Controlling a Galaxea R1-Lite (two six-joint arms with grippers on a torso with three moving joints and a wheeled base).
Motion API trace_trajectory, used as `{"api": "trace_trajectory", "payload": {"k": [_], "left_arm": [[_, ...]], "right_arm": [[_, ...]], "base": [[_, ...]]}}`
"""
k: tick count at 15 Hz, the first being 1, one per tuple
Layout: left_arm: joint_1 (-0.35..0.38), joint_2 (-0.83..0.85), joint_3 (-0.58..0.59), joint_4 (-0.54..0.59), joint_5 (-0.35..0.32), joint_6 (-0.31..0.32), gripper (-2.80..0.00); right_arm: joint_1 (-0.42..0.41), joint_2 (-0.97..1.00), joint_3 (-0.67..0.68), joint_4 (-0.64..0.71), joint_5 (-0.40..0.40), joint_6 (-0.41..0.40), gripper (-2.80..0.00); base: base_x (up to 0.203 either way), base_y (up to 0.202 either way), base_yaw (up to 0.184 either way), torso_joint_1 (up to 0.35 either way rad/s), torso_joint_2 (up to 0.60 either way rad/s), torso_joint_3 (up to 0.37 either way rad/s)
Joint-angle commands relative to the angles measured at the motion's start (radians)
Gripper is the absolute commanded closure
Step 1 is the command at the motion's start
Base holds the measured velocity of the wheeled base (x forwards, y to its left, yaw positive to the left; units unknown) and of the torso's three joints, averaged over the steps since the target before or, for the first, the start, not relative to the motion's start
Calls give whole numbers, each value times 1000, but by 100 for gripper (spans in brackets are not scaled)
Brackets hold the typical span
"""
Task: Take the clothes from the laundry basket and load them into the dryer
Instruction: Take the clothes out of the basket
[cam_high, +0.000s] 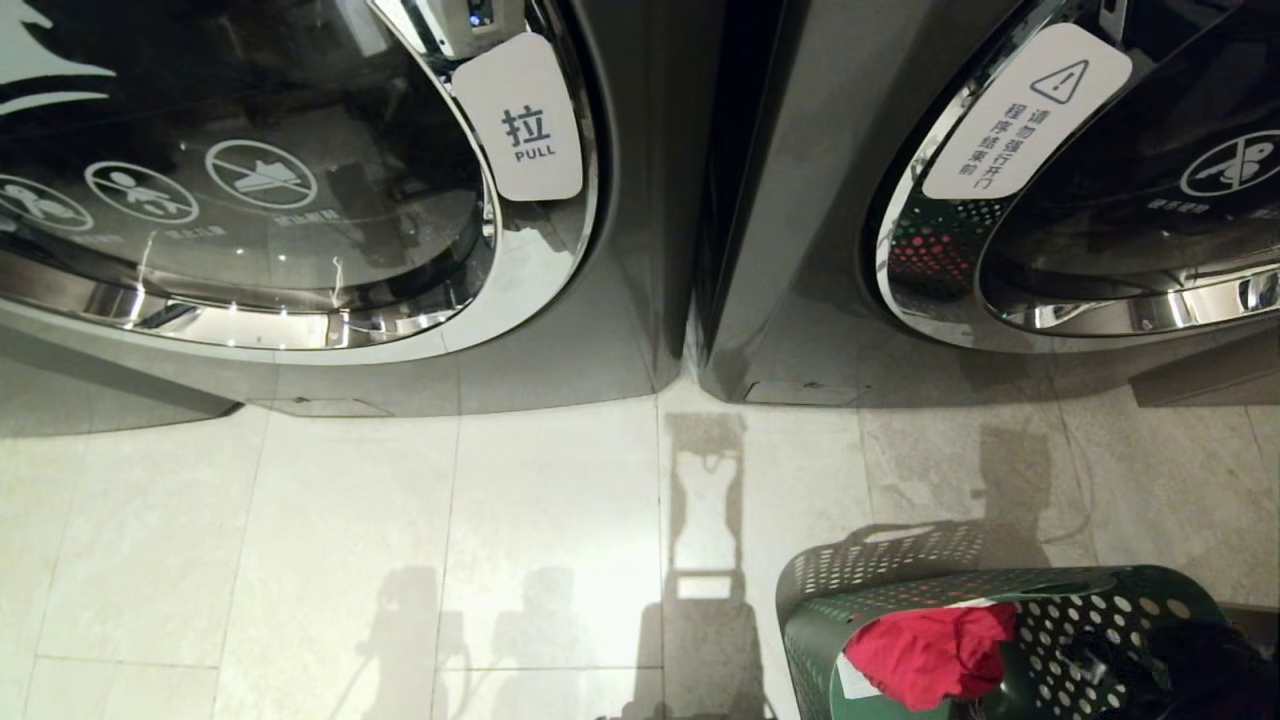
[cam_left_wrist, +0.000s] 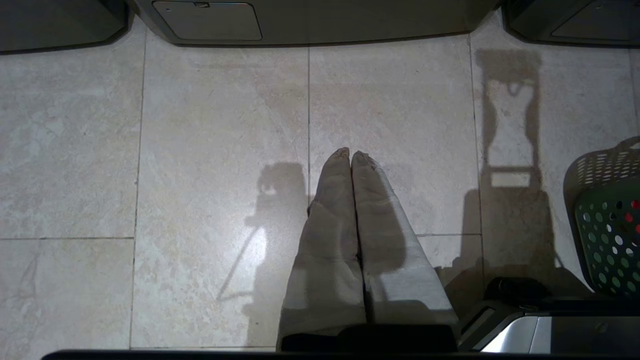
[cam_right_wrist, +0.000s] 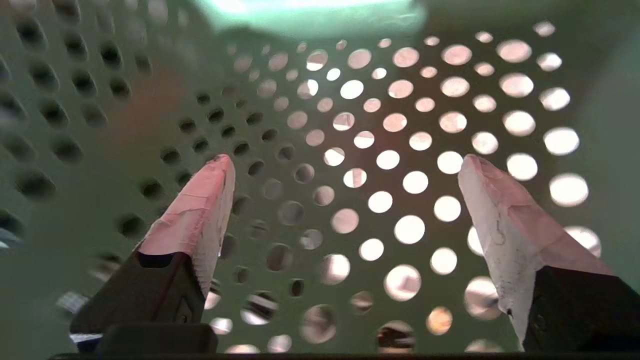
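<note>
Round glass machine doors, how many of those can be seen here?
2. One dark round glass door with a white PULL tag is on the left; the other glass door, bearing a warning label, is on the right. Others may lie outside the view.

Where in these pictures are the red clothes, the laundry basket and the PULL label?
clothes (cam_high: 930, 655), head view, middle of the red bundle.
laundry basket (cam_high: 1090, 625), head view, perforated green wall.
PULL label (cam_high: 527, 125), head view, centre of the white tag on the left machine's door.
</note>
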Motion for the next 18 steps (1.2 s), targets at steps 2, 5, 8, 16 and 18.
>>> {"api": "trace_trajectory", "payload": {"k": [2,5,8,16,18], "left_arm": [[-1,0,0,0,0,0,0],[-1,0,0,0,0,-1,0],[0,0,-1,0,0,-1,0],[0,0,0,0,0,0,0],[1,0,0,0,0,-1,0]], "right_arm": [[-6,63,4,-55,7,-63,-280],[-33,51,1,-60,7,-77,-280],[-140,35,-6,-31,9,-23,-280],[-258,71,-82,-21,113,45,-280],[-258,82,-150,-25,120,49,-280]], "base": [[0,0,0,0,0,0],[0,0,0,0,0,0],[0,0,0,0,0,0],[0,0,0,0,0,0],[0,0,0,0,0,0]]}}
